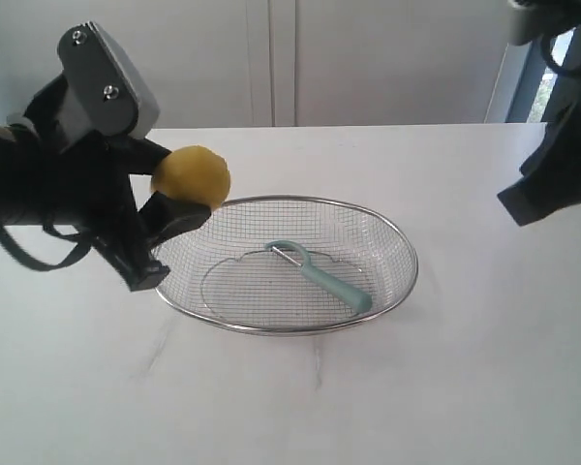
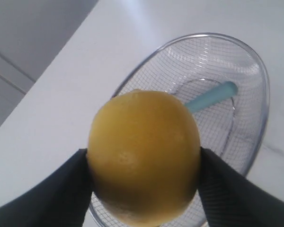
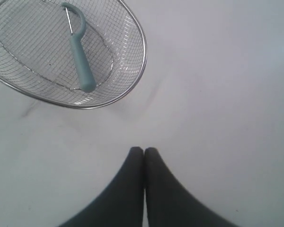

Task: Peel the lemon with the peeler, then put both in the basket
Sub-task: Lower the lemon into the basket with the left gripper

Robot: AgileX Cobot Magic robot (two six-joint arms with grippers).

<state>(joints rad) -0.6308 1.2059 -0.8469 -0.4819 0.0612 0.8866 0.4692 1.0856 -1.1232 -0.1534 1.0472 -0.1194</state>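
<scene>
The yellow lemon (image 1: 192, 175) (image 2: 144, 156) is clamped in my left gripper (image 1: 179, 194) (image 2: 144, 165), held in the air just above the left rim of the wire basket (image 1: 387, 300) (image 2: 262, 94) (image 3: 137, 61). The teal-handled peeler (image 1: 324, 276) (image 2: 213, 97) (image 3: 79, 52) lies flat inside the basket, its hooked head toward the back. My right gripper (image 3: 144, 150) is shut and empty, hovering over bare table beside the basket. In the exterior view only a dark part of the right arm (image 1: 552, 174) shows at the right edge.
The white table (image 1: 300, 397) runs up to a pale wall (image 1: 320, 58) at the back. A window frame (image 1: 523, 82) stands at the far right.
</scene>
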